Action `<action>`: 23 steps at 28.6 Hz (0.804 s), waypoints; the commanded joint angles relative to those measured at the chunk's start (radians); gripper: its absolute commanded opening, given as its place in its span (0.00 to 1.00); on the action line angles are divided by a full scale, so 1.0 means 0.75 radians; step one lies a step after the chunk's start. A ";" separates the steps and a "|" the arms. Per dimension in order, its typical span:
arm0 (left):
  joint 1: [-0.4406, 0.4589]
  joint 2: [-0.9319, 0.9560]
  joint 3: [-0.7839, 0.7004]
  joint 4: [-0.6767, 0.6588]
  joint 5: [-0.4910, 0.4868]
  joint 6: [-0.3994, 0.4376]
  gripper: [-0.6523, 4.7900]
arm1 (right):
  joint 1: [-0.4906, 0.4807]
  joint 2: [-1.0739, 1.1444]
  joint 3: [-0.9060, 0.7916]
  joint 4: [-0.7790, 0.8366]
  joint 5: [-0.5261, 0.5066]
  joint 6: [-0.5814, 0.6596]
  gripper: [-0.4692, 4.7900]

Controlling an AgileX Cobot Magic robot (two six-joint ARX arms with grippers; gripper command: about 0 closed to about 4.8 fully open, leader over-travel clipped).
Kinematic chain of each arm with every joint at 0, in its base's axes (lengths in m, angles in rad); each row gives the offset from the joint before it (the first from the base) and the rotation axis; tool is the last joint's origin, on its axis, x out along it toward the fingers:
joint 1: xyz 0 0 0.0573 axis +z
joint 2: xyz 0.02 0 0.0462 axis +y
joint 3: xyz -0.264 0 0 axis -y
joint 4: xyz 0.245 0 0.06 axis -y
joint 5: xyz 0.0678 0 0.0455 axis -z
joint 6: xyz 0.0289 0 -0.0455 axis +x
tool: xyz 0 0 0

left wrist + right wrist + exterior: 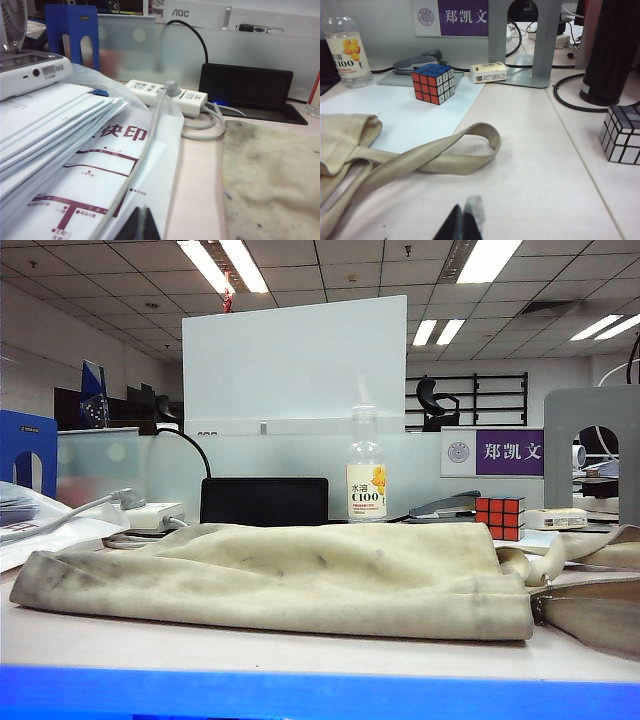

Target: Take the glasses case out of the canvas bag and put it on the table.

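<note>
The canvas bag (280,575) lies flat across the table (300,645), cream and smudged with grey. Its strap handles (445,150) loop out toward the right side, and its cloth edge (272,180) also shows in the left wrist view. The glasses case is hidden. My left gripper (141,225) is shut and empty, hovering over a plastic sleeve of papers beside the bag. My right gripper (463,222) is shut and empty above bare tabletop, just short of the strap loop. Neither gripper shows in the exterior view.
A Rubik's cube (433,82) stands on a white sheet near a drink bottle (366,475). A mirror cube (622,132) and a black cylinder (612,50) sit on the right. Stacked papers (55,130), a power strip (167,95) and a black box (264,500) crowd the left and back.
</note>
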State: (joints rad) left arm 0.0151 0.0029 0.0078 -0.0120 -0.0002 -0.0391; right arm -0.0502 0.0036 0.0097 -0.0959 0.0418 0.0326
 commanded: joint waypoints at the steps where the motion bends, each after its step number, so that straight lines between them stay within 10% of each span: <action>1: 0.000 -0.002 0.001 0.039 0.142 -0.107 0.11 | 0.001 -0.004 0.011 0.020 0.001 0.184 0.09; 5: -0.024 0.016 0.008 0.168 0.389 -0.343 0.11 | 0.001 -0.004 0.083 0.006 -0.067 0.363 0.09; 13: -0.301 0.440 0.204 0.280 0.296 -0.342 0.15 | -0.001 -0.003 0.390 -0.463 -0.342 0.514 0.09; 17: -0.540 1.022 0.486 0.425 0.339 -0.342 0.18 | 0.001 -0.003 0.476 -0.598 -0.512 0.707 0.09; 23: -0.787 1.878 1.252 0.264 0.768 -0.342 0.18 | 0.001 -0.002 0.567 -0.595 -0.828 1.046 0.09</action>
State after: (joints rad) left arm -0.5461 1.3407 0.8551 0.2432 0.4778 -0.2935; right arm -0.0490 0.0048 0.4156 -0.5625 -0.5144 0.7555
